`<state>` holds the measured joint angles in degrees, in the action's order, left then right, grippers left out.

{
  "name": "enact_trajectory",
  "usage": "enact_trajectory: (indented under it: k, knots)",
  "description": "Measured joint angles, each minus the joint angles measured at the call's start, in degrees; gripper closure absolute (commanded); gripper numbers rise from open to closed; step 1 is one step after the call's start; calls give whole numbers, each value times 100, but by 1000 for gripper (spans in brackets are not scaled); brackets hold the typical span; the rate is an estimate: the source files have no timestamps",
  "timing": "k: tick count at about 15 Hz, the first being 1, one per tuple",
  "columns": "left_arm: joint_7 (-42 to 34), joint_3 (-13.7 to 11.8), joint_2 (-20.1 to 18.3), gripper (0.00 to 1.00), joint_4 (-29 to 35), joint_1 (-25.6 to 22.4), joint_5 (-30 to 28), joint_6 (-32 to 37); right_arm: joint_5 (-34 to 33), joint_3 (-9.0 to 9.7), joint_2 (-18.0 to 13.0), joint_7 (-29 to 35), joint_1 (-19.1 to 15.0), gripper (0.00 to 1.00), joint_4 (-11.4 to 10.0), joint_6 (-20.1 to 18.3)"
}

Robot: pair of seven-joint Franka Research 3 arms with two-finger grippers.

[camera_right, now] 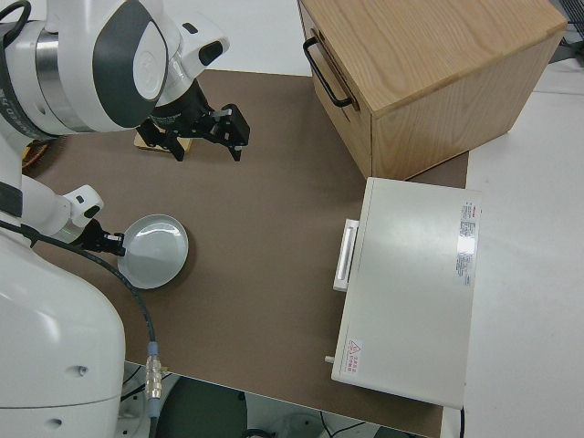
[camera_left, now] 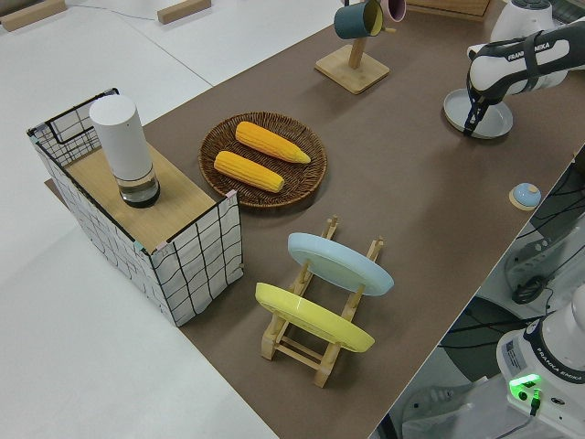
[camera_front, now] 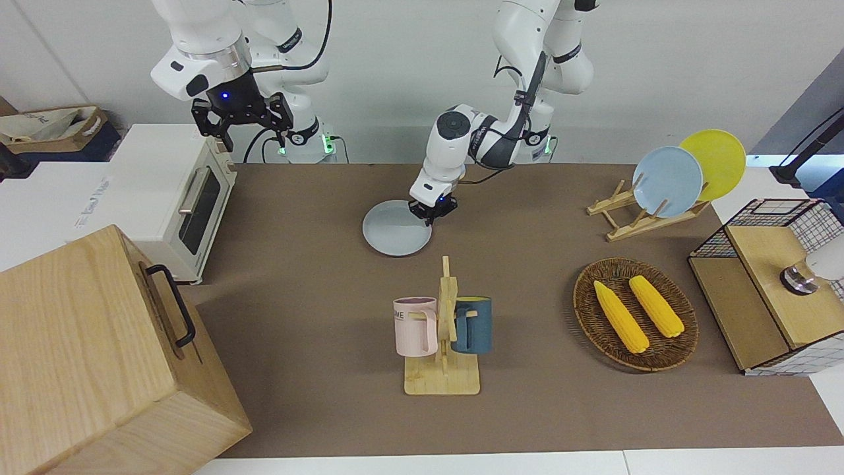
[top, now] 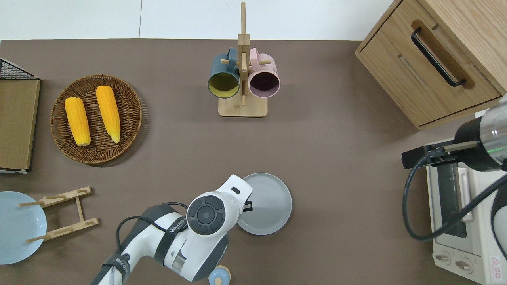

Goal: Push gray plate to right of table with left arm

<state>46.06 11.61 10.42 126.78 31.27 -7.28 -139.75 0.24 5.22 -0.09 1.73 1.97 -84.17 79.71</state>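
Your left gripper [camera_front: 432, 210] sits low at the gray plate [camera_front: 395, 229]'s rim on the left arm's side; its fingers are closed. Plate lies flat mid-table [camera_front: 310, 264], nearer the robots than the mug rack [camera_front: 443, 330]. Right arm's parked.

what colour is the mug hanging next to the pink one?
Dark teal outside, yellow inside: the teal mug on the mug rack, beside the pink mug. Overhead view shows it best.
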Motion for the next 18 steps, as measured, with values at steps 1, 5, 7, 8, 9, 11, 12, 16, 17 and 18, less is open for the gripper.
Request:
enact_trajectory:
  k: [1, 5, 7, 8, 9, 11, 12, 16, 17, 18]
  knots:
    - [102, 0, 88, 1000, -113, 72, 0, 0, 0, 0, 0, 0, 0, 17, 0, 0]
    - [420, -3, 383, 1000, -501, 314, 0, 0, 0, 0, 0, 0, 0, 17, 0, 0]
    - [509, -5, 498, 1000, -655, 411, 0, 1, 0, 0, 0, 0, 0, 17, 0, 0]
    - [554, -5, 552, 1000, -727, 448, 0, 2, 0, 0, 0, 0, 0, 17, 0, 0]
    - [598, -3, 602, 1000, -796, 480, 0, 6, 0, 0, 0, 0, 0, 17, 0, 0]
    - [631, -9, 628, 1000, -832, 504, 0, 8, 0, 0, 0, 0, 0, 17, 0, 0]
    - [631, -10, 628, 1000, -832, 505, 0, 8, 0, 0, 0, 0, 0, 17, 0, 0]
    - [634, -6, 712, 0, -845, 532, 0, -24, 0, 0, 0, 0, 0, 17, 0, 0]
    - [634, -4, 742, 0, -887, 546, 0, -34, 0, 0, 0, 0, 0, 17, 0, 0]
    - [622, -4, 769, 0, -916, 558, 0, -32, 0, 0, 0, 0, 0, 17, 0, 0]
